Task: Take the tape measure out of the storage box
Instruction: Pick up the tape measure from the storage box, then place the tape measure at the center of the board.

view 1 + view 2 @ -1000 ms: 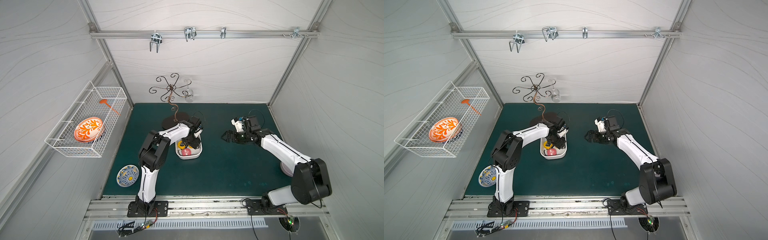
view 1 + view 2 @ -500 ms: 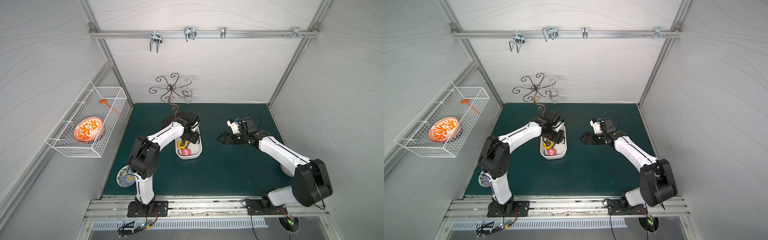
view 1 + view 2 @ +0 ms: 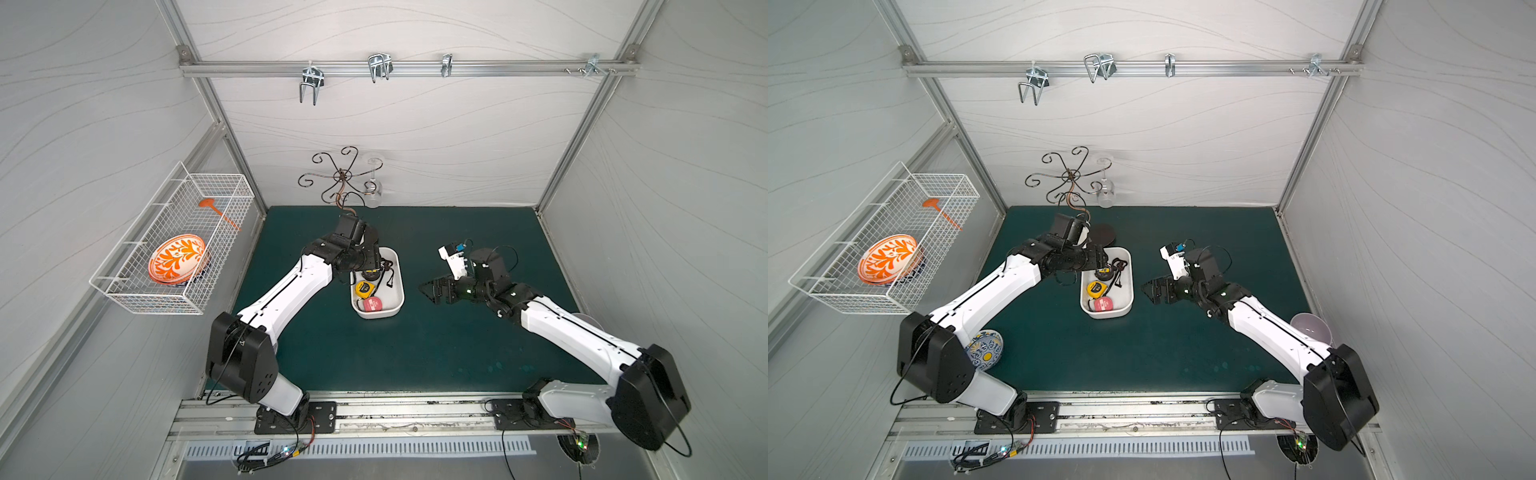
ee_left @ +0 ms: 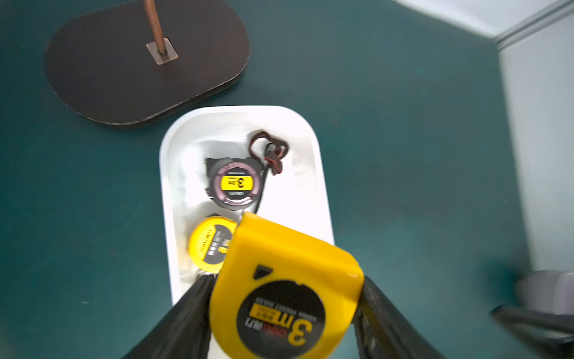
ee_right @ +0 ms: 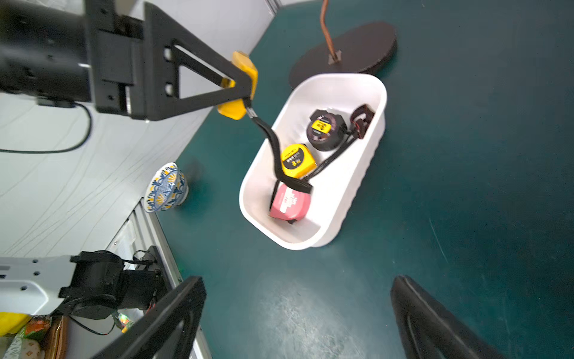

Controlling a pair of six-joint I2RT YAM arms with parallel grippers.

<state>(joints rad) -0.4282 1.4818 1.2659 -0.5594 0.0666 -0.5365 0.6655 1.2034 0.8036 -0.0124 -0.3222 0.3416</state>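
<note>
The white storage box (image 4: 164,174) lies on the green mat, near the middle in both top views (image 3: 400,286). My left gripper (image 4: 284,298) is shut on a yellow tape measure (image 4: 285,292) and holds it above the box's left rim. In the right wrist view its black strap (image 5: 273,146) hangs down into the box (image 5: 357,192). Inside lie a black tape measure (image 5: 324,129), a smaller yellow one (image 5: 296,161) and a pink one (image 5: 290,202). My right gripper (image 3: 432,291) stands open over the mat to the right of the box, with nothing between its fingers.
A dark oval stand base (image 4: 146,62) sits just behind the box, with a wine glass (image 3: 1105,195) hanging from the stand. A blue-and-yellow bowl (image 3: 984,349) is at the front left, a lilac bowl (image 3: 1310,328) at the right, and a wire basket (image 3: 174,245) on the left wall.
My left gripper has come up out of the box with the yellow tape measure, moving back and left. The right gripper has drifted a little lower and stays open.
</note>
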